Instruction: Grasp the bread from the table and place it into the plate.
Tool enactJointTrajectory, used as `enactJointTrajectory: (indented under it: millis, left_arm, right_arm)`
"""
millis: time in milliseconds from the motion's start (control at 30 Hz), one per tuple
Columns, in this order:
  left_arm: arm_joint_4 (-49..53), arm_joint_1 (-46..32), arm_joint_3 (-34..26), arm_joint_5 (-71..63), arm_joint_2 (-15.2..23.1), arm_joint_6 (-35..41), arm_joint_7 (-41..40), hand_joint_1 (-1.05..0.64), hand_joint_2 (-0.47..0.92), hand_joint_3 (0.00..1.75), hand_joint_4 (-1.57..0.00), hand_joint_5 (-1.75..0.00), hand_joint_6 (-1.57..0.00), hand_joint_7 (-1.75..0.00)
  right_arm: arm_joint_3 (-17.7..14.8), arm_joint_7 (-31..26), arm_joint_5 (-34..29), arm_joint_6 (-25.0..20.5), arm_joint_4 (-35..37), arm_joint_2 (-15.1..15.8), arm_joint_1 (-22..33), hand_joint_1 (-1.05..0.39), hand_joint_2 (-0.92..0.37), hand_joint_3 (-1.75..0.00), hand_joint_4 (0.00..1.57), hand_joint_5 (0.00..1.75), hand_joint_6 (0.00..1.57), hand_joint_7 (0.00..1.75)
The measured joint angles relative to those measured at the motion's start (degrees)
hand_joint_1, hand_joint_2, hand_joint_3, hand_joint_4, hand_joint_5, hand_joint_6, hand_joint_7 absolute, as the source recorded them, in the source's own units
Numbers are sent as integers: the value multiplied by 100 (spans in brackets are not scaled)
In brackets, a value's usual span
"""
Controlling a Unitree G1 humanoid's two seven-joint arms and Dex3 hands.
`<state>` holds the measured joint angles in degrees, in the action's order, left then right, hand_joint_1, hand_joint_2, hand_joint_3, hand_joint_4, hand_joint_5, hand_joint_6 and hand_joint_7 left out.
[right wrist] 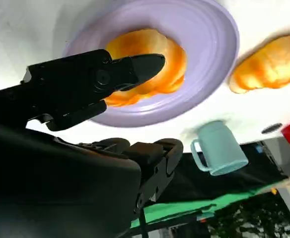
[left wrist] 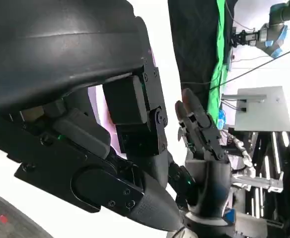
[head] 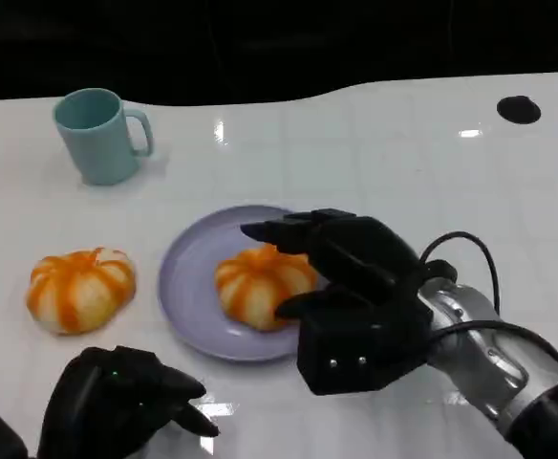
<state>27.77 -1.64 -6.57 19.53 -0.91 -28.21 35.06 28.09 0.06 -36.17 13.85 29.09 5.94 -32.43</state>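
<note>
An orange-and-white striped bread [head: 255, 284] lies on the lavender plate [head: 185, 287] in the middle of the table. My right hand [head: 355, 296] stands just to its right, fingers spread above and beside it, not clearly touching it. The right wrist view shows the same bread [right wrist: 172, 69] on the plate [right wrist: 219, 44] with one fingertip [right wrist: 152, 63] over it and the other fingers apart from it. A second striped bread [head: 78, 289] lies on the table left of the plate. My left hand [head: 117, 402] rests near the front edge, loosely bent, holding nothing.
A teal mug [head: 97, 134] stands at the back left, well away from the plate. A small black round spot [head: 519, 109] sits at the back right. The table's far edge meets a dark background. The left wrist view shows my right hand [left wrist: 204, 144] upright.
</note>
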Motion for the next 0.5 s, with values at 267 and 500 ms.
enactJointTrajectory:
  millis: [267, 500]
  left_arm:
    - [-6, -3, 39, -1, -5, 11, -11, -105, 78, 0, -157, -36, -157, -12]
    - [-17, -6, 46, -10, -6, 22, -57, -105, 78, 0, -157, -36, -157, -12]
  right_arm:
    - [-296, -20, 246, 546, -808, 449, 536, -33, -90, -2, 45, 31, 56, 10]
    - [-656, -221, 672, 1410, -1199, 590, 1096, -8, -86, -1, 67, 65, 82, 17]
